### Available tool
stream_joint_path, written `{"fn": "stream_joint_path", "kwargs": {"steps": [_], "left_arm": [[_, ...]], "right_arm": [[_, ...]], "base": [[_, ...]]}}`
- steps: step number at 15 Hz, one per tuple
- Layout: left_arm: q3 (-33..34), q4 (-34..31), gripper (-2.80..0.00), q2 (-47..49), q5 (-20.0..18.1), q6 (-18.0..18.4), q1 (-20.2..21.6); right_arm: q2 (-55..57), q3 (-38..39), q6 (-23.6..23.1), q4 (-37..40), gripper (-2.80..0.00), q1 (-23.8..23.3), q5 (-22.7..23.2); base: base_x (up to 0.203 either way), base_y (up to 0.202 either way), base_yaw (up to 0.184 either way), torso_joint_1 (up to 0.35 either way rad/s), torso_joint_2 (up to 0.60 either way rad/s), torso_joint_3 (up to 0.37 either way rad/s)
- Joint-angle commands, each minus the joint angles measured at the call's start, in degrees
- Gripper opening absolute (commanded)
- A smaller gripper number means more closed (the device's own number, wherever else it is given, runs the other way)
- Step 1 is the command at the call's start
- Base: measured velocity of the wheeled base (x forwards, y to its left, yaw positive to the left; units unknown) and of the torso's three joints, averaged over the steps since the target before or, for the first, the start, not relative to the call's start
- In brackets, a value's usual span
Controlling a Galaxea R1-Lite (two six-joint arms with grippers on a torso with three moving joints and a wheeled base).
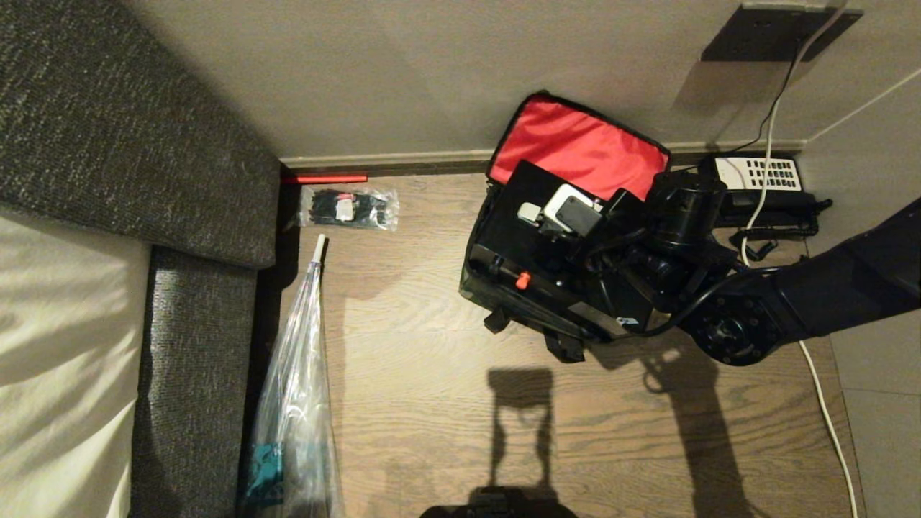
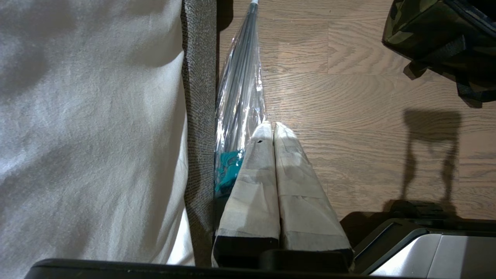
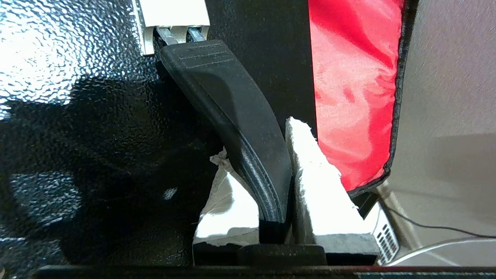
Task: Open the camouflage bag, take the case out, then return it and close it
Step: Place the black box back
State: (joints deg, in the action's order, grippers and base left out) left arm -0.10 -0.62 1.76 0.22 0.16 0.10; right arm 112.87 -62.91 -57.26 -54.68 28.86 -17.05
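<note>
Over the camouflage bag point(image 1: 482, 280), my right gripper point(image 3: 271, 162) pinches the case point(image 1: 532, 237) handle point(image 3: 228, 100), visible only at the wrist. My left gripper point(image 2: 271, 130) hangs closed and empty.

Grey sofa point(image 1: 108, 129), bagged umbrella point(image 1: 298, 403), telephone point(image 1: 766, 175), white cable point(image 1: 827, 417), wood floor point(image 1: 432, 302)
</note>
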Motion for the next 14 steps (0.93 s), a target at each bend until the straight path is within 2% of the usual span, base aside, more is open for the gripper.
{"fn": "stream_joint_path", "kwargs": {"steps": [1,14], "left_arm": [[0.0,0.0,-2.8,0.1,0.0,0.0,0.1],[0.0,0.0,-2.8,0.2,0.0,0.0,0.0]], "right_arm": [[0.0,-0.2,-0.1,-0.2,-2.8,0.0,-0.1],[9.6,-5.1,1.9,-1.0,-2.8,-0.1,0.0]], "base": [[0.0,0.0,0.0,0.0,0.0,0.0],[0.0,0.0,0.0,0.0,0.0,0.0]]}}
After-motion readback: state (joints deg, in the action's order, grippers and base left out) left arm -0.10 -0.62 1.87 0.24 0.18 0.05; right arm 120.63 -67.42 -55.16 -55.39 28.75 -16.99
